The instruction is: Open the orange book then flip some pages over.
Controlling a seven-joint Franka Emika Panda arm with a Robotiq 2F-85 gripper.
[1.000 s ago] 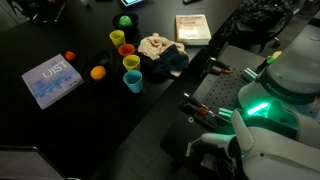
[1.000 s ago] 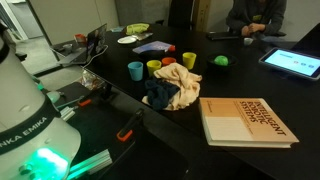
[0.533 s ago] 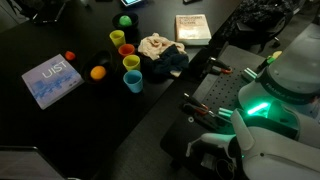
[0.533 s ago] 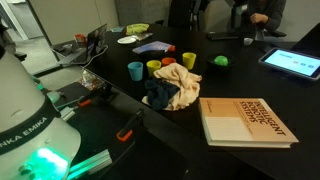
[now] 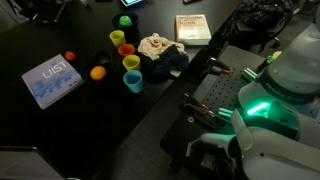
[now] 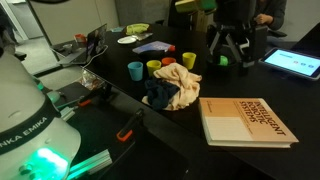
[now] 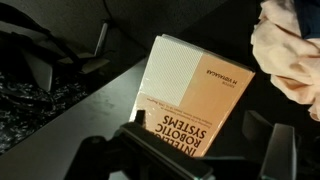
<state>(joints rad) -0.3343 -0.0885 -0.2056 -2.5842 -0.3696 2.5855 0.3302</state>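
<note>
The orange book lies closed and flat on the dark table in both exterior views (image 5: 192, 28) (image 6: 245, 122). In the wrist view the orange book (image 7: 190, 95) fills the middle, its cream-orange cover and dark title facing up. The pages are hidden inside it. My gripper (image 6: 228, 57) hangs above the table beyond the book, dark, with its fingers spread. In the wrist view my gripper (image 7: 205, 140) is open and empty, beyond the book and well above the table.
A pile of cream and dark cloth (image 5: 160, 52) (image 6: 172, 88) lies beside the book. Several coloured cups (image 5: 129, 62) and small balls (image 5: 98, 72) stand past it. A larger blue book (image 5: 52, 80) lies at the far end. Clamps and the robot base (image 5: 265, 105) border the table.
My arm and gripper have come into an exterior view at the upper right, where only a seated person showed before. The book and the other things have not moved.
</note>
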